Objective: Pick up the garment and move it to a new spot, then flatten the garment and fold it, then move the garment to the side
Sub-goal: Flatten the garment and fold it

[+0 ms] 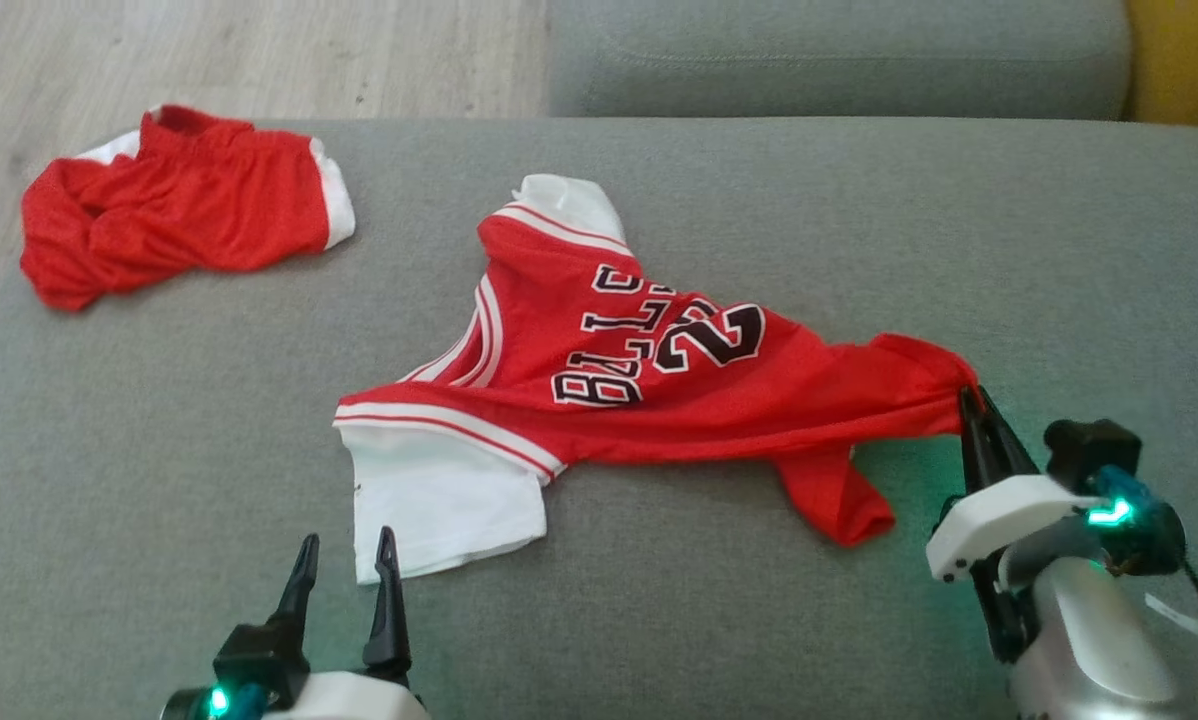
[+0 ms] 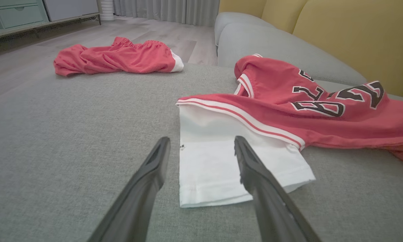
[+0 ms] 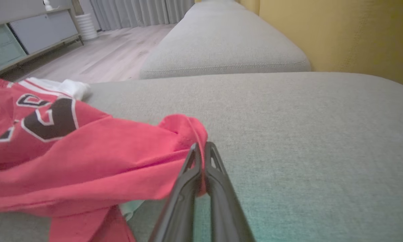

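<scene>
**Right Gripper Engaged on Garment**

We find the red jersey [image 1: 659,370] crumpled at the centre of the grey sofa [image 1: 159,450]. Its number reads 23; of the creased lettering, several letters are readable. The right gripper [image 1: 971,400] pinches the jersey's right end. The left gripper [image 1: 348,542] stands spread at the near white sleeve [image 1: 439,500]. Red shorts [image 1: 179,210] lie far left.

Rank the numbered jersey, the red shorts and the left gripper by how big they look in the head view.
1. numbered jersey, clearly the largest.
2. red shorts; they lie farther from the camera, so their true size is unsure.
3. left gripper, smallest and partly cut off by the bottom edge.
</scene>
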